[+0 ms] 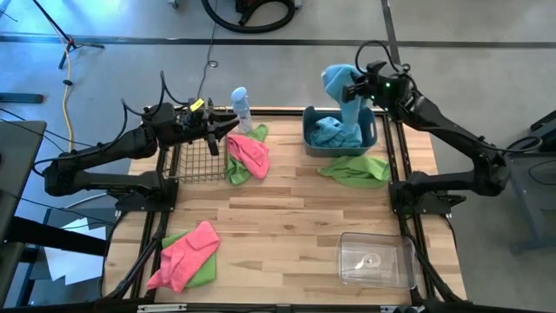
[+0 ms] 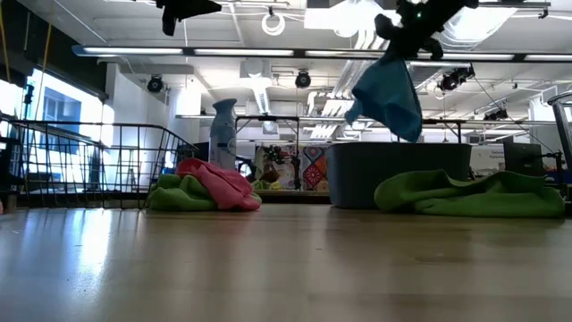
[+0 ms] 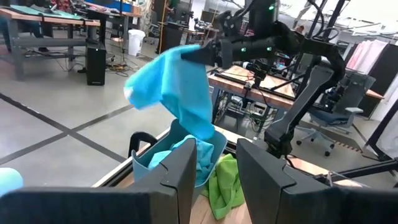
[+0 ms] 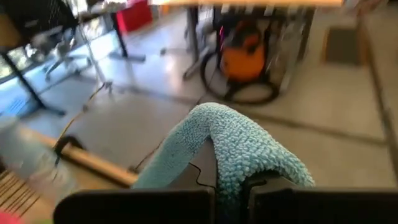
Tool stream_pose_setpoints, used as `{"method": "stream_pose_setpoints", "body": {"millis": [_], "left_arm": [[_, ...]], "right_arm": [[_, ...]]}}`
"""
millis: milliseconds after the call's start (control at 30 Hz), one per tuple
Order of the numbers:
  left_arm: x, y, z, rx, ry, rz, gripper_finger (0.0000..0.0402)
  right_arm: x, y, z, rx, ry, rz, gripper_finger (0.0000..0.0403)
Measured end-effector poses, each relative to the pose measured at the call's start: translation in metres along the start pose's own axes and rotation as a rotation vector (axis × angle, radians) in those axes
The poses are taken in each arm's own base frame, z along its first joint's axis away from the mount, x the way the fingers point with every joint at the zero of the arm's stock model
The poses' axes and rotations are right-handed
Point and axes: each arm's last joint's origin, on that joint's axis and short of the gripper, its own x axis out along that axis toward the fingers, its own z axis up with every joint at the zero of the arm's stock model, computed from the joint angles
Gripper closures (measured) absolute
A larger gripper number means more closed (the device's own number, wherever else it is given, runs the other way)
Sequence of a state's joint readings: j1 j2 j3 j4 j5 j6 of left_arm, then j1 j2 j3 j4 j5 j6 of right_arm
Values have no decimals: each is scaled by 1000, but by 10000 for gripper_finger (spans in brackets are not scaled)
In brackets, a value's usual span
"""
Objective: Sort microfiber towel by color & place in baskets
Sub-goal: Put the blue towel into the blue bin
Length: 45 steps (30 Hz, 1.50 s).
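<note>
My right gripper [image 1: 354, 89] is shut on a teal-blue microfiber towel [image 1: 337, 80] and holds it above the grey-blue tub [image 1: 369, 139], where another teal towel [image 1: 332, 132] lies. My left gripper [image 1: 230, 129] stays level above the black wire basket [image 1: 198, 155], open by a narrow gap with nothing in it [image 3: 214, 180]. A pink towel [image 1: 250, 155] lies on a green one beside the wire basket. A second pink-on-green pile [image 1: 187, 256] lies at the near left. One green towel [image 1: 354, 169] lies flat near the tub. The clear box [image 1: 375, 259] stands at the near right. My right gripper pinches the teal towel near its upper end [image 4: 239, 163] between the two fingers, coming at it from the table's right and slanting a little downward. A hump of cloth [image 4: 230, 134] rises over the fingertips. The rest [image 2: 393, 98] hangs slack below, clear of the tub's rim.
A white-and-blue spray bottle [image 1: 241, 109] stands at the far edge between the wire basket and the tub. The table's middle [image 1: 295, 217] shows bare wood. Black frame rails run along the table's left and right edges.
</note>
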State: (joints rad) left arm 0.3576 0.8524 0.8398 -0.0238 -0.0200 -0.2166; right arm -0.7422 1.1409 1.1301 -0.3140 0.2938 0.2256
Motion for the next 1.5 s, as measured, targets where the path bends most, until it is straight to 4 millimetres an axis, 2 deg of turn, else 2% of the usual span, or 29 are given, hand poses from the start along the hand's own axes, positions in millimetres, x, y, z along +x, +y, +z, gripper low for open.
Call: {"method": "stream_pose_setpoints", "body": {"millis": [300, 600, 800, 1033, 1167, 1500], "left_arm": [[0, 0, 0, 1, 0, 1, 298], [0, 0, 0, 1, 0, 4, 298], [0, 0, 0, 1, 1, 4, 298], [0, 0, 0, 0, 4, 4, 298], [0, 0, -1, 1, 7, 5, 298], [0, 1, -4, 45, 42, 11, 298]], "right_arm": [[11, -13, -24, 115, 309, 105, 403], [29, -12, -55, 121, 609, 139, 403], [39, -6, -68, 155, 735, 205, 403], [61, -5, -66, 170, 889, 132, 403], [76, 1, -65, 166, 922, 84, 403], [110, 12, -100, 186, 1064, 20, 403]]}}
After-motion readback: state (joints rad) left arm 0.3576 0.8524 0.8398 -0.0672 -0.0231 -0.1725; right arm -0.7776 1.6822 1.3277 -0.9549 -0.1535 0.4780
